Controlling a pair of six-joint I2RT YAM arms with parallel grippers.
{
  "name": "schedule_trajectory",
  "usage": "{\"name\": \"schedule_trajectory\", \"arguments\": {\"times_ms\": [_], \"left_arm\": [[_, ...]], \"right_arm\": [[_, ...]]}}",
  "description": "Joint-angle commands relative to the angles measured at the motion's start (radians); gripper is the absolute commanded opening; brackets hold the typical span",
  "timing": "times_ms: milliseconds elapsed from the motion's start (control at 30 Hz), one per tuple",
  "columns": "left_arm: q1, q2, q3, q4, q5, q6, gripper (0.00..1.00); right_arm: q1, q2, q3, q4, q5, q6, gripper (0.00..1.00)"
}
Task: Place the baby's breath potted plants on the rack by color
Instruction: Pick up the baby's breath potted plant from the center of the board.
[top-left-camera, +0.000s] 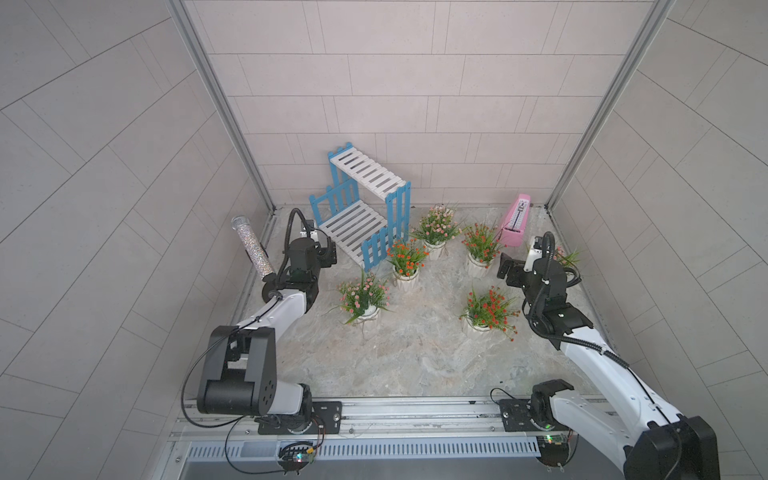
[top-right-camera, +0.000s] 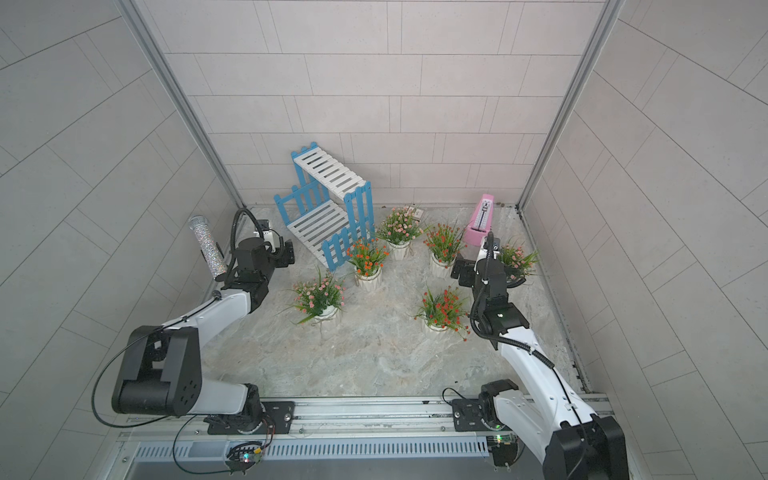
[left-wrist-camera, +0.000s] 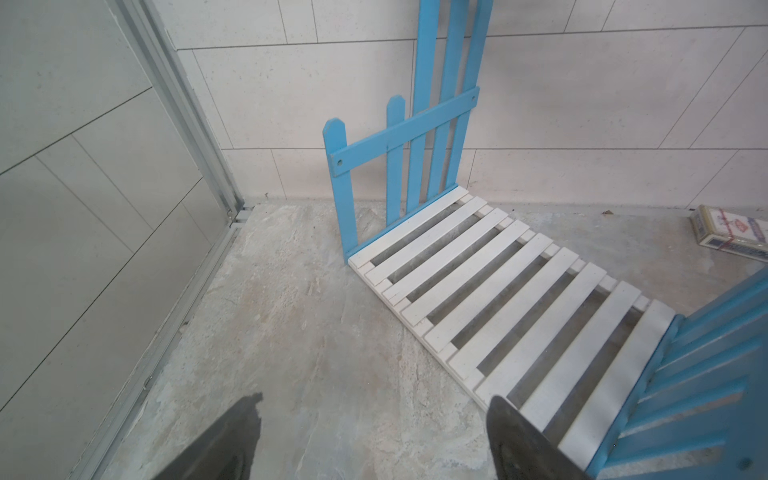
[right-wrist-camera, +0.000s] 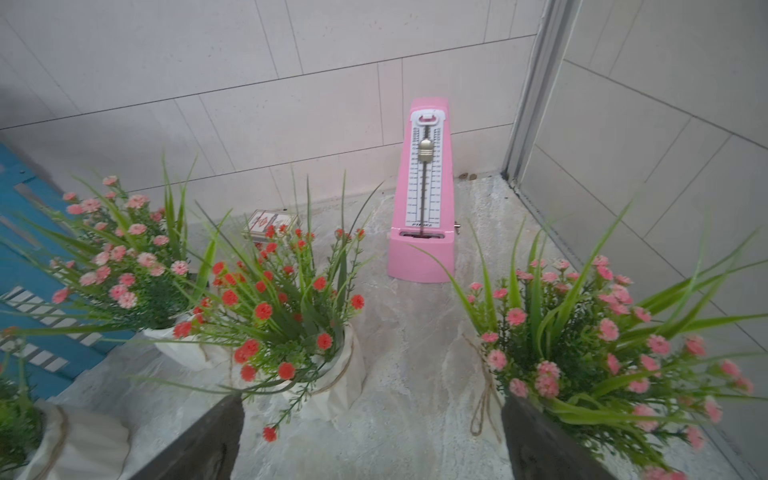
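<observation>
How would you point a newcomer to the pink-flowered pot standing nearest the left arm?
Find the blue-and-white rack standing at the back left. Coming toward the camera from its low front fence you pass an orange-red plant, then reach the pink-blossomed pot. It is the only pink one in the front row; the other front pot blooms orange-red.

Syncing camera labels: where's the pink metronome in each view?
In a top view: pink metronome far back, right side.
In a top view: metronome in the same place.
Left wrist: not in it.
Right wrist: metronome upright, near the picture's centre.
Shared landmark: blue-and-white rack, in all four.
</observation>
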Motion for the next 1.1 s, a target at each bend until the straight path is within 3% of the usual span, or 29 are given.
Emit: {"name": "schedule_trajectory", "arguments": {"times_ms": [0, 200, 400, 800, 1067], "left_arm": [[-0.006, 0.034, 0.049, -0.060, 0.050, 0.019, 0.88], [-0.011, 0.092, 0.096, -0.074, 0.095, 0.013, 0.87], [-0.016, 0.139, 0.111, -0.057, 0.102, -0.017, 0.87], [-0.026, 0.194, 0.137, -0.008, 0.126, -0.041, 0.87], [-0.025, 0.213, 0.154, -0.002, 0.132, -0.030, 0.86]], "right_arm": [[0.033, 0.015, 0.100, -0.098, -0.112, 0.019, 0.96], [0.208, 0.164, 0.273, -0.213, -0.193, -0.014, 0.96], [0.338, 0.427, 0.438, -0.297, -0.154, -0.044, 0.94], [0.328, 0.794, 0.618, -0.308, -0.133, -0.054, 0.97], [0.295, 0.907, 0.666, -0.213, -0.090, -0.069, 0.99]]}}
